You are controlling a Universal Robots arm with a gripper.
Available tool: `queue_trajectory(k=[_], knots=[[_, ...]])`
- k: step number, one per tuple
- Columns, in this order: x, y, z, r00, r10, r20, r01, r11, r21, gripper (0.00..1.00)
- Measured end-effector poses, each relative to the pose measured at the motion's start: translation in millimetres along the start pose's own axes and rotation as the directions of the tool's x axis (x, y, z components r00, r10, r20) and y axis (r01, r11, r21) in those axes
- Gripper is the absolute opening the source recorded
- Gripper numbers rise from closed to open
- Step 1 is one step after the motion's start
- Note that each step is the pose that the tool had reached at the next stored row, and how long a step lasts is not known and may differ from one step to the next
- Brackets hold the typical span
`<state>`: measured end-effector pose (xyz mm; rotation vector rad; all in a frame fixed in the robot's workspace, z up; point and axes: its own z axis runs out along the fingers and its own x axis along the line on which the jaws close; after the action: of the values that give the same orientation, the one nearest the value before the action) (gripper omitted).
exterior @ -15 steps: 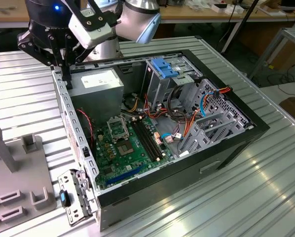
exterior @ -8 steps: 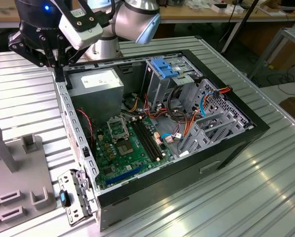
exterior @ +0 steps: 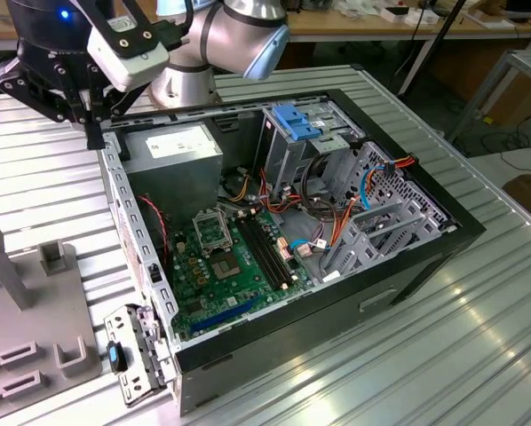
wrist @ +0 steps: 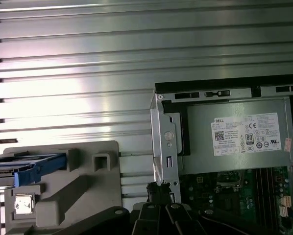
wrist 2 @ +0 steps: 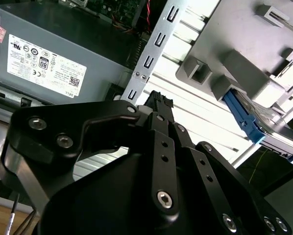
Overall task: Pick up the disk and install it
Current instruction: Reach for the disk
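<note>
The disk [wrist: 35, 165], a flat drive in a bright blue carrier, lies on edge in a slot of the grey holder block [wrist: 68, 198]; in the second wrist view the disk [wrist 2: 244, 119] sits at that holder's [wrist 2: 234, 44] far side. My gripper [exterior: 91, 133] hangs above the ribbed table just outside the open computer case's corner by the power supply [exterior: 172, 155]. The fingertips [wrist 2: 159, 101] meet with nothing between them, so it is shut and empty. Bare table lies between it and the disk. The grey drive cage with its fixed blue bracket [exterior: 297, 120] stands inside the case.
The case's thin metal side rail [wrist 2: 154, 46] runs just past the fingertips. The motherboard [exterior: 234, 257] and loose cables fill the case floor. A hinged metal bracket is swung out at the case's front corner. The arm's body [exterior: 230, 35] looms behind the case.
</note>
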<state>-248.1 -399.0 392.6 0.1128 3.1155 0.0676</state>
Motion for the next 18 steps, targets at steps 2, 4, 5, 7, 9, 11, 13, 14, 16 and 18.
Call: queue_trajectory(k=[2,4,5,7,9,11,13,14,16,18], knots=[[3.2,-0.3,0.0,1.0,0.0,-0.0002,0.0,1.0,0.0,0.11],[8.0,-0.6,-0.1,1.0,0.0,-0.0003,0.0,1.0,0.0,0.11],[9.8,-0.8,-0.2,1.0,0.0,-0.0004,0.0,1.0,0.0,0.11],[12.0,-0.9,-0.2,1.0,0.0,-0.0008,0.0,1.0,0.0,0.11],[14.4,-1.1,-0.2,1.0,0.0,-0.001,0.0,1.0,0.0001,0.11],[19.4,-1.5,-0.3,1.0,0.0,-0.0011,0.0,1.0,0.0001,0.11],[22.4,-1.8,-0.4,1.0,0.0,-0.0012,0.0,1.0,0.0,0.11],[24.8,-2.0,-0.4,1.0,-0.001,-0.0012,0.001,1.0,0.0,0.11],[29.6,-2.3,-0.5,1.0,-0.001,-0.0014,0.001,1.0,0.0001,0.11],[35.0,-2.8,-0.6,1.0,-0.001,-0.0016,0.001,1.0,0.0001,0.11]])
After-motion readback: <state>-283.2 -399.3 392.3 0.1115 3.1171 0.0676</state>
